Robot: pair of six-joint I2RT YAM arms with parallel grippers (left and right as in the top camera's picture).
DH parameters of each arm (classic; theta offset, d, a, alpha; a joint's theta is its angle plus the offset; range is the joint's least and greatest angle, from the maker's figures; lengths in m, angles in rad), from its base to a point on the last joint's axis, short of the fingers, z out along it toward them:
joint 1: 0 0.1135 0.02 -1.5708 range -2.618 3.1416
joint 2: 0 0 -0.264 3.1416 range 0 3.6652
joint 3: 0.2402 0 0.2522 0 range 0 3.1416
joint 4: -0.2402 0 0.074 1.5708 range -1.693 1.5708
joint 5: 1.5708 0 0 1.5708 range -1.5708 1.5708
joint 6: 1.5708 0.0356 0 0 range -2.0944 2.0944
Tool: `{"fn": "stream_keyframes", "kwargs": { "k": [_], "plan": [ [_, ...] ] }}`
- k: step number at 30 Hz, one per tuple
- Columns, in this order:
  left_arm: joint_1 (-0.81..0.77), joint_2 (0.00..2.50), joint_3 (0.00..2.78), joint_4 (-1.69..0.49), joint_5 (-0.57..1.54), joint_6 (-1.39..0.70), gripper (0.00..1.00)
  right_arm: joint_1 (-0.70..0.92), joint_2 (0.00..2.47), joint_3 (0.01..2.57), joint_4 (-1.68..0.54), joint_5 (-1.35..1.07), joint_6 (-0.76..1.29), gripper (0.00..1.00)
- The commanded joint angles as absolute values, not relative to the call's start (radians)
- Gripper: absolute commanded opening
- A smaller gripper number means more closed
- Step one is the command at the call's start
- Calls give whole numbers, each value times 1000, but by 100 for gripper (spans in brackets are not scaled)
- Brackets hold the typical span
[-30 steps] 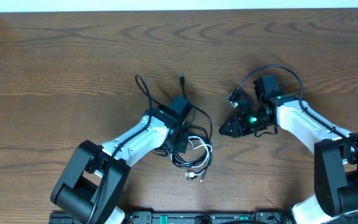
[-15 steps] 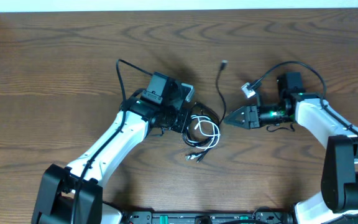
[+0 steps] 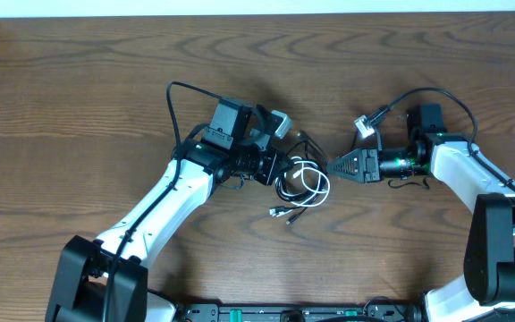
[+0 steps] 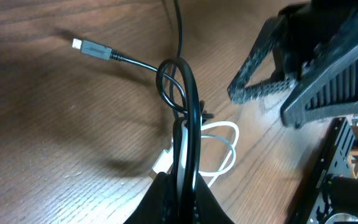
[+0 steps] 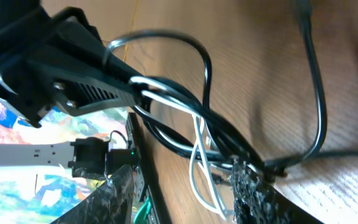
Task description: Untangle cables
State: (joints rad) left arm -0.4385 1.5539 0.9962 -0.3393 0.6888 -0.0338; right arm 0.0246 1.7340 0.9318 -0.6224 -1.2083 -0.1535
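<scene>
The black cable (image 3: 286, 186) and the white cable (image 3: 312, 180) hang tangled in a small bundle above the table's middle. My left gripper (image 3: 272, 166) is shut on strands of both cables at the bundle's left edge; the left wrist view shows the black cable (image 4: 180, 93) and white cable (image 4: 224, 149) running out of my shut fingers (image 4: 182, 186), and a black plug end (image 4: 93, 48) in the air above the table. My right gripper (image 3: 332, 167) is open, its tips at the bundle's right side. In the right wrist view the white cable (image 5: 197, 163) hangs between my open fingers (image 5: 188, 196) and the black cable (image 5: 194, 121) crosses above.
The wooden table (image 3: 79, 98) carries both arms. The thicker black wires of the arms (image 3: 173, 107) loop above each wrist (image 3: 418, 94). The table's front edge with the arm bases (image 3: 293, 313) runs along the bottom of the overhead view.
My left gripper has swung up and right, dragging the cable bundle toward the right gripper. The right gripper has levelled out and now points at the bundle.
</scene>
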Motion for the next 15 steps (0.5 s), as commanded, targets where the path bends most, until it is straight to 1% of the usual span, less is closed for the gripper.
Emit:
{"fn": "stream_keyframes", "kwargs": {
  "k": [1, 3, 9, 12, 15],
  "plan": [
    [-434, 1549, 1013, -330, 722, -82, 7, 39, 1726, 926, -661, -1129, -147, 47],
    [-434, 1549, 1013, -331, 722, -92, 8, 56, 1726, 926, -684, -1085, -157, 47],
    [-434, 1549, 1012, -330, 722, -125, 8, 136, 1726, 926, -726, -1055, -218, 47],
    [-434, 1549, 1012, -331, 722, -138, 8, 183, 1726, 926, -721, -971, -218, 48],
    [-434, 1549, 1012, -331, 722, -160, 7, 234, 1726, 926, -714, -825, -213, 46]
  ]
}}
